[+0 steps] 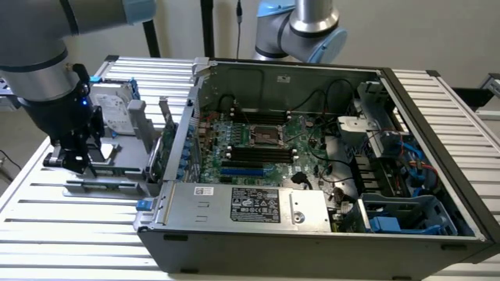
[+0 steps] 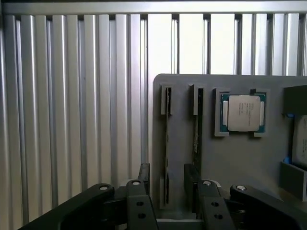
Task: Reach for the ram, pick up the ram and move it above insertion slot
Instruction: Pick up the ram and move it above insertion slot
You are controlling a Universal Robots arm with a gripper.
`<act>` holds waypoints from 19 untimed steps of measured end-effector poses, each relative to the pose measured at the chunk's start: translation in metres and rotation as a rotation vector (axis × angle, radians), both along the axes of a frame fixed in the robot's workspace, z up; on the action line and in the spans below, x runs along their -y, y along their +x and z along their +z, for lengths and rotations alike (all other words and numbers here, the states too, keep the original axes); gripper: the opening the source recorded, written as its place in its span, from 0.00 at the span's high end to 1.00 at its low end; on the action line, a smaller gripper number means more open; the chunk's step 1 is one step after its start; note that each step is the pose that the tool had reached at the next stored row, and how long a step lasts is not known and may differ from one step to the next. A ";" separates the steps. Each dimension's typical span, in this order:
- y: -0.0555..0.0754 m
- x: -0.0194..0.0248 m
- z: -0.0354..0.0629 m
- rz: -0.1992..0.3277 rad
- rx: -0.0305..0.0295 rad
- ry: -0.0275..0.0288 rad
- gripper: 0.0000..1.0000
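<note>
ribbed metal table (image 1: 47, 234), pale wall behind, open computer case (image 1: 312, 246) on top with a grey tray (image 2: 240, 158) beside it on the exterior view's left. the gripper (image 2: 167, 178) hangs over that tray, fingers (image 2: 144, 173) spread wide, gripping nothing. the ram (image 2: 167, 129) stands on edge in its tray slot, lined up between the fingers.

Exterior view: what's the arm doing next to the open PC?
The arm's gripper is down over the grey parts holder on the slatted table, at the exterior view's left of the open computer case. In the wrist view its fingers are open and straddle one ram stick standing on edge in its slot. A second stick and a processor chip sit alongside. Nothing is gripped yet.
</note>
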State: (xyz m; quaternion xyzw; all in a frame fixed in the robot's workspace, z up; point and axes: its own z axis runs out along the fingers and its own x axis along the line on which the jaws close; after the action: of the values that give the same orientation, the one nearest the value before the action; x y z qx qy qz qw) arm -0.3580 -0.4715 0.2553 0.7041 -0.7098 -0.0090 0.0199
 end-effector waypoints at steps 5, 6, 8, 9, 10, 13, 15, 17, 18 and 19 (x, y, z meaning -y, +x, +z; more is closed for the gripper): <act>0.000 -0.0001 -0.0091 0.003 -0.0001 -0.0001 0.58; 0.000 -0.0002 -0.0110 0.004 0.0000 0.0000 0.58; 0.000 -0.0006 -0.0146 0.005 0.0002 0.0001 0.58; 0.000 -0.0008 -0.0163 0.006 0.0000 0.0000 0.58; 0.000 -0.0011 -0.0181 0.007 0.0000 0.0000 0.58; 0.000 -0.0019 -0.0237 0.009 0.0000 0.0000 0.58; 0.000 -0.0024 -0.0274 0.011 0.0001 0.0000 0.58; 0.000 -0.0029 -0.0310 0.012 0.0000 0.0000 0.58; 0.000 -0.0031 -0.0328 0.013 0.0000 0.0000 0.58; 0.000 -0.0034 -0.0346 0.014 0.0000 0.0000 0.58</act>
State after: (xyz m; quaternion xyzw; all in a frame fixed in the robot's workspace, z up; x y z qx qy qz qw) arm -0.3580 -0.4681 0.2206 0.7090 -0.7049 -0.0088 0.0200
